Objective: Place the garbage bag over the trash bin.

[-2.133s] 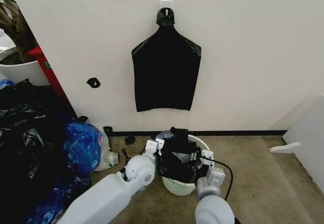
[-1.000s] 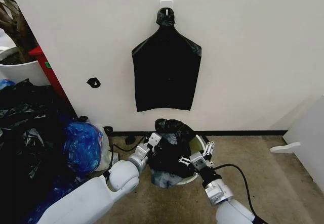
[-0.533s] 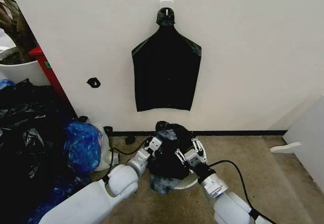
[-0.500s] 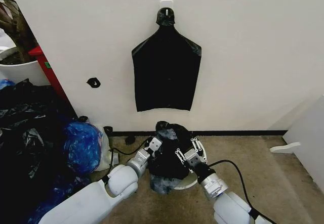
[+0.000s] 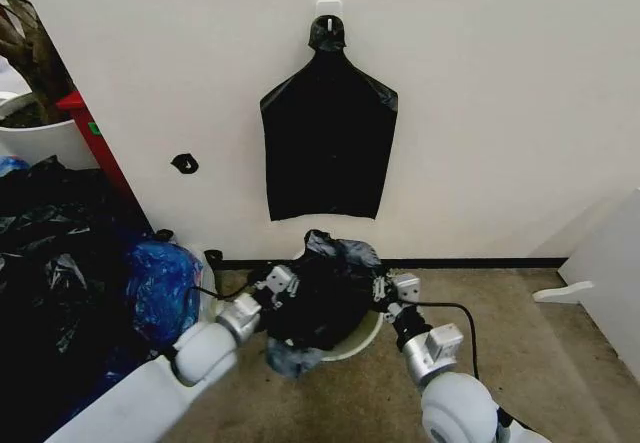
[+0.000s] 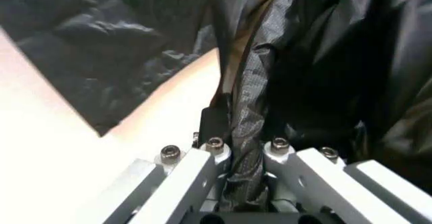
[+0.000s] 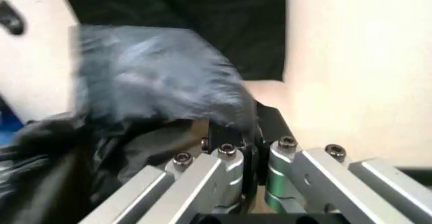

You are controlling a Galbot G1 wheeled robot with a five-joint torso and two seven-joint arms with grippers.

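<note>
The garbage bag (image 5: 318, 301), crinkled glossy black plastic, is stretched between my two grippers low against the wall, and a flap of it hangs to the carpet. Under it, the trash bin (image 5: 362, 341) shows as a white curved rim at the bag's right lower side, with the rest of the bin hidden. My left gripper (image 5: 278, 283) holds the bag's left edge. In the left wrist view, that gripper (image 6: 246, 150) is shut on a bunched fold of film. My right gripper (image 5: 391, 289) holds the right edge. The right wrist view shows it (image 7: 252, 150) shut on thin bag plastic (image 7: 155, 77).
A flat black bag (image 5: 328, 148) hangs from a wall hook above. A heap of black and blue bags (image 5: 80, 283) fills the left side, with a white plant pot (image 5: 35, 141) behind it. A white panel (image 5: 610, 263) stands at the right, beside bare carpet (image 5: 520, 343).
Both grippers moved up, the left one more than the right one, lifting the bag over the bin. The bag now covers more of the rim.
</note>
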